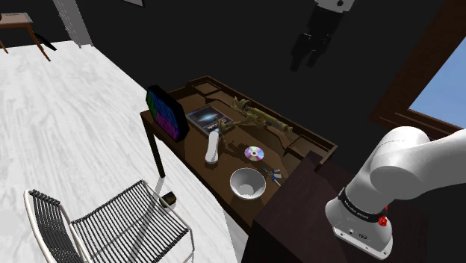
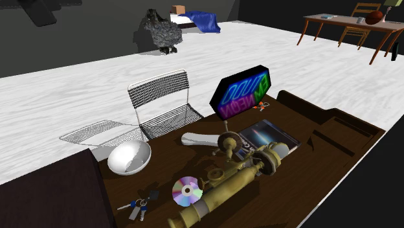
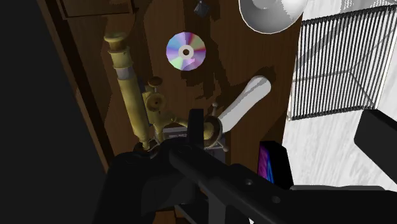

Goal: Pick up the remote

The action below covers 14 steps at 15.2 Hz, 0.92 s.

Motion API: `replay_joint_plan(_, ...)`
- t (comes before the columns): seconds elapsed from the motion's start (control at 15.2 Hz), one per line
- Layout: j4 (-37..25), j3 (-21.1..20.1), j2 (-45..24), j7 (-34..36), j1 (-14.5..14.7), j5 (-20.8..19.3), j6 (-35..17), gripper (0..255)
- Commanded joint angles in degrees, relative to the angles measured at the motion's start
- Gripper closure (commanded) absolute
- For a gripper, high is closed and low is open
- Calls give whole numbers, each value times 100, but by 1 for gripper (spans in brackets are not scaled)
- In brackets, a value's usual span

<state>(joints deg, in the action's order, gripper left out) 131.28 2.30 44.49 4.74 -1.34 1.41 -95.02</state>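
Beside the brass telescope [image 1: 258, 118] [image 2: 226, 184] [image 3: 130, 95], the white remote [image 1: 213, 147] [image 2: 201, 139] [image 3: 245, 102] lies flat on the dark wooden bench [image 1: 224, 170] [image 2: 311, 170]. It is on the side of the telescope that faces the wire chair [image 1: 112, 224] [image 2: 162, 103] [image 3: 337, 63]. One end of the remote comes right up to the telescope's small stand; whether the two touch I cannot tell. The rest of it slants away from the telescope toward the chair's edge of the bench.

A shiny disc [image 1: 255, 153] [image 2: 187, 191] [image 3: 186, 51] lies flat near the telescope on the remote's side, apart from both. Farther from the telescope than the disc, a white bowl [image 1: 247, 183] [image 2: 129, 157] [image 3: 270, 13] sits upright at the bench's edge. A small bunch of keys [image 1: 272, 176] [image 2: 136, 207] lies off the telescope's thick end, near the disc. At the telescope's other end a book [image 1: 204, 116] [image 2: 265, 136] lies flat, just beside it. A neon sign [image 1: 166, 112] [image 2: 241, 91] [image 3: 273, 165] stands past the book, farther from the telescope.

The white arm [image 1: 403, 172] rises from its stand, and its black jaws hang high above the telescope, well apart from the remote. How wide they are parted I cannot tell.
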Motion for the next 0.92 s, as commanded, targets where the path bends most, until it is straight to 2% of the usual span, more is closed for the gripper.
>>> replay_joint_plan(0.0,0,0,0,0,0,0,0,0)
replay_joint_plan(0.46,646,-435,-699,769,-60,144,-1332,0)
replay_joint_plan(0.86,864,-797,-1636,1445,-132,181,-2467,0)
